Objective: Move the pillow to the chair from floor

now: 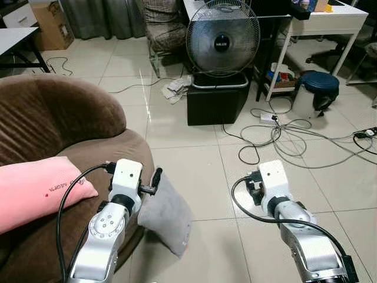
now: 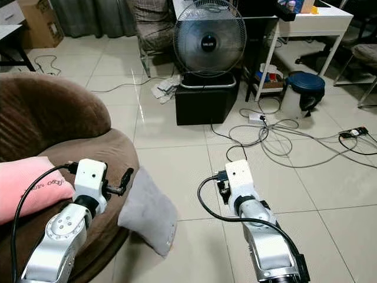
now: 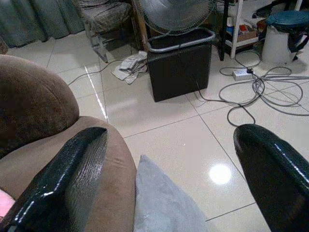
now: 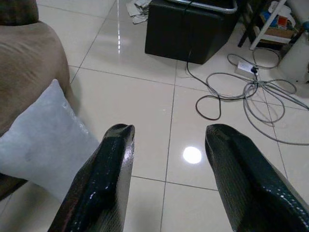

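Pale tiled floor (image 1: 194,171) fronts a brown chair (image 1: 53,118) holding a pink pillow (image 1: 35,188). Propped against the chair's base stands the grey pillow (image 1: 166,213), its long axis slanting down the floor. Nearer is the left hand (image 1: 154,180), fingers apart, just above it; the right hand (image 4: 166,179), also apart, sits well right. Its lower left edge shows clear of the left arm.

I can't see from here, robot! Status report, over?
Both grippers, left and right, open, empty. Grey pillow on floor, leaning on brown chair. Pink pillow already on chair seat.
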Controlling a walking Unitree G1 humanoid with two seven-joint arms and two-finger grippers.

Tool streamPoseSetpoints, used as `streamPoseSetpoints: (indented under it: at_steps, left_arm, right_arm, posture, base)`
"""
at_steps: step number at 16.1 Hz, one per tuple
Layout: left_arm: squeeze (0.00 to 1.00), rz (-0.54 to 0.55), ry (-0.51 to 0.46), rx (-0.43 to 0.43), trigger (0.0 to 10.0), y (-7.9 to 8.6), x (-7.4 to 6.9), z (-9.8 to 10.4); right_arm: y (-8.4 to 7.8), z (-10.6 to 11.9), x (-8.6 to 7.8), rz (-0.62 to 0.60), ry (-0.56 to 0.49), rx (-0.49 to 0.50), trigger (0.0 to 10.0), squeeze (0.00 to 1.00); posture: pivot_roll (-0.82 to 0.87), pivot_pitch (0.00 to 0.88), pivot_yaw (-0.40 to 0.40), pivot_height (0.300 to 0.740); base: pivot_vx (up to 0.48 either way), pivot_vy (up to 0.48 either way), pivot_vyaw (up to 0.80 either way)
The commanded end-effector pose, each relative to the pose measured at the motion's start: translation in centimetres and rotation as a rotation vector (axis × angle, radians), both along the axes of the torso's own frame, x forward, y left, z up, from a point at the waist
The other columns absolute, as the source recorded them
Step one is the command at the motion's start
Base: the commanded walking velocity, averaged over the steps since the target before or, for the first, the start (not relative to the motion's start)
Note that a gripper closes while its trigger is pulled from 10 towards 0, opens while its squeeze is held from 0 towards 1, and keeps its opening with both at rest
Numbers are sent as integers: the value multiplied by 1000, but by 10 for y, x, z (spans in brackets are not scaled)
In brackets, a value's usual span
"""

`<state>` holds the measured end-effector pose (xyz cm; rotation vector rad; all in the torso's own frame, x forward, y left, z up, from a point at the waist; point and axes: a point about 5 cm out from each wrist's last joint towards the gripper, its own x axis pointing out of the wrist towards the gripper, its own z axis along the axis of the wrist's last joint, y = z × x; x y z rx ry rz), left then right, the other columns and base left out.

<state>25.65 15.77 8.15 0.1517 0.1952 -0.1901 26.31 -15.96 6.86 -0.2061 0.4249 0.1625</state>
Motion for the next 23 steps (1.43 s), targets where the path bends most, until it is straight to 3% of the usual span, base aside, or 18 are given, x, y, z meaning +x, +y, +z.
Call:
streamPoseSetpoints:
  at_steps: [1, 23]
  left_arm:
    - [0, 21, -16, 6, 10000, 3, -1, 4]
    - [0, 10, -13, 16, 10000, 4, -1, 2]
  right_arm:
    - [1, 2, 2, 6, -4, -11, 10000, 0]
    - [3, 0, 2, 0, -8, -4, 10000, 0]
  posture:
    - [-21, 0, 27, 740]
    - [-23, 0, 40, 740]
  base:
    - [0, 0, 0]
    - [0, 0, 0]
